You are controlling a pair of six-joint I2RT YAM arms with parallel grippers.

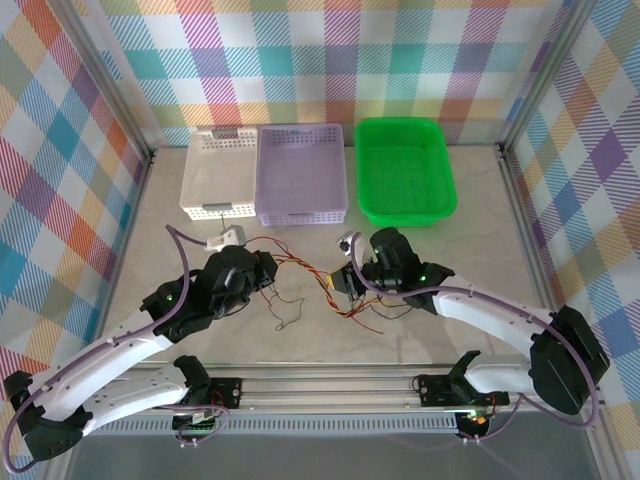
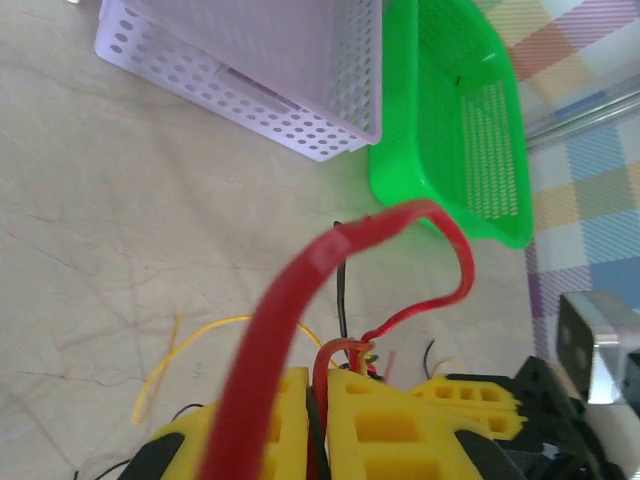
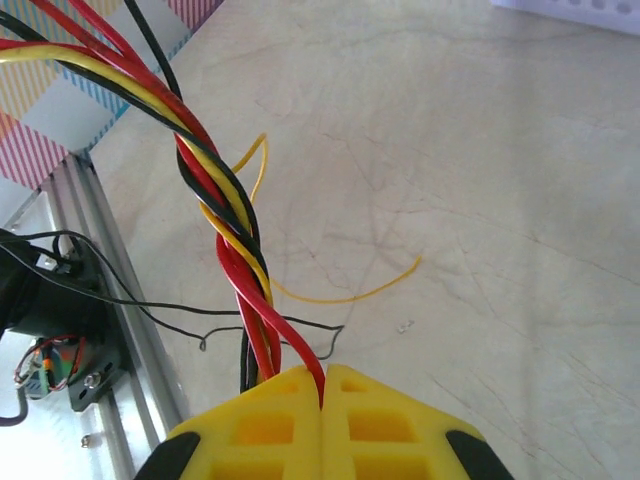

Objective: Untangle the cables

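The cables (image 1: 308, 274) are thin red, yellow and black wires, twisted together and stretched across the table between my two grippers. My left gripper (image 1: 270, 270) holds their left end. In the left wrist view its yellow fingers (image 2: 320, 378) are shut on a red cable (image 2: 300, 290) that loops up in front of the lens. My right gripper (image 1: 345, 284) holds one partway along. In the right wrist view it (image 3: 322, 372) is shut on one red strand of the braided bundle (image 3: 225, 215). A loose yellow wire (image 3: 350, 296) and a black wire (image 3: 200, 312) lie on the table below.
Three baskets stand in a row at the back: white (image 1: 220, 170), lilac (image 1: 303, 170) and green (image 1: 403, 170). An aluminium rail (image 1: 320, 385) runs along the near edge between the arm bases. Checked walls close in both sides.
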